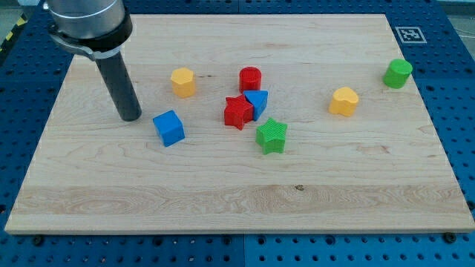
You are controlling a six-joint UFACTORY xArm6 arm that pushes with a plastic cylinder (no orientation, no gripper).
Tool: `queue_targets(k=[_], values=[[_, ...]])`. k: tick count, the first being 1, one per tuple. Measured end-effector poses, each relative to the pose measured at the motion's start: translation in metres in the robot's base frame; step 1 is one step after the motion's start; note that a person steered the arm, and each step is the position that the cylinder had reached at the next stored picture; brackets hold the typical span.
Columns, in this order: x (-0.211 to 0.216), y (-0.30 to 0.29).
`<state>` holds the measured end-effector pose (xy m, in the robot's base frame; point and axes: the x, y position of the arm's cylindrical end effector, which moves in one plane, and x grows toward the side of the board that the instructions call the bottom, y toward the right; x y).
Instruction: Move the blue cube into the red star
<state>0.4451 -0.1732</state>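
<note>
The blue cube (pixel 169 127) sits left of the board's middle. The red star (pixel 237 112) lies to its right, a clear gap between them, and touches a blue triangular block (pixel 257 103) on its right side. My tip (pixel 130 117) rests on the board just left of the blue cube and slightly above it in the view, a small gap apart.
A red cylinder (pixel 251 78) stands above the red star. A green star (pixel 272 136) lies below and right of it. A yellow hexagonal block (pixel 182 81) is at upper left, a yellow heart (pixel 344 101) at right, a green cylinder (pixel 398 73) at far right. The wooden board (pixel 223 200) rests on a blue pegboard table.
</note>
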Motion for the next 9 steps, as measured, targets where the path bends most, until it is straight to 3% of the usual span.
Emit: queue_targets(k=[2,5,9], values=[[-0.021,0.027],[0.037,0.018],[0.023,0.110]])
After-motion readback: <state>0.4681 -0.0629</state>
